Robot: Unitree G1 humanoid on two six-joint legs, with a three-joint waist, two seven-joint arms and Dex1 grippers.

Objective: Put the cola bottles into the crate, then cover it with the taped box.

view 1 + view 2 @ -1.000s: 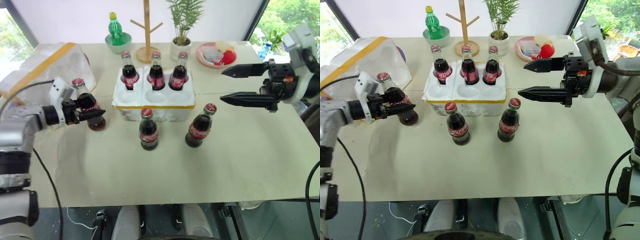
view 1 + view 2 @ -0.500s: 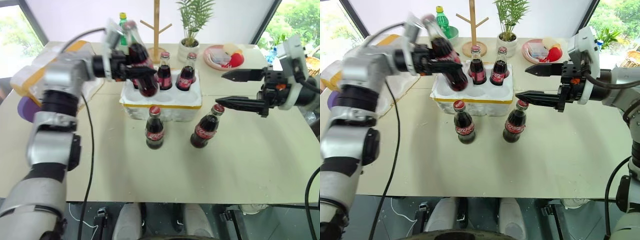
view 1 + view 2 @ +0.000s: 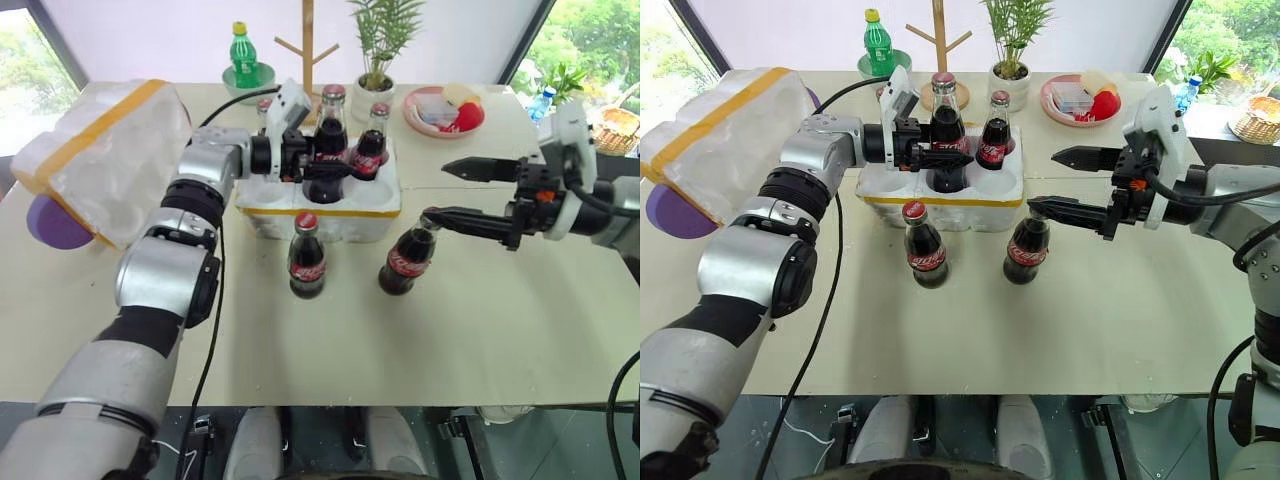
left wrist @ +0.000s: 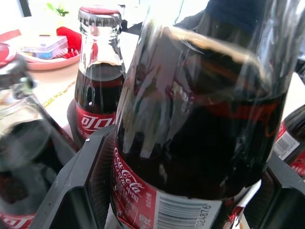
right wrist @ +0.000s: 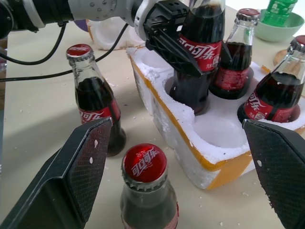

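Observation:
The white foam crate [image 3: 322, 203] stands mid-table. My left gripper [image 3: 325, 165] is shut on a cola bottle [image 5: 200, 45], upright, with its base down in the crate's front middle well. Two more cola bottles [image 5: 233, 62] [image 5: 281, 90] stand in the back row; another is partly hidden behind my left hand. Two cola bottles [image 3: 307, 262] [image 3: 408, 258] stand on the table in front of the crate. My right gripper [image 3: 436, 190] is open just above the right one, whose red cap [image 5: 144, 164] lies between the fingers. The taped box [image 3: 110, 150] lies at the left.
A purple object [image 3: 55, 222] pokes out beside the taped box. Along the back edge stand a green bottle [image 3: 243, 60] in a green bowl, a wooden stand [image 3: 307, 40], a potted plant [image 3: 375, 95] and a pink plate [image 3: 440, 110].
My left arm has swung the bottle from the table's left side over to the crate and lowered it into a front well. My right gripper has sunk slightly, still open.

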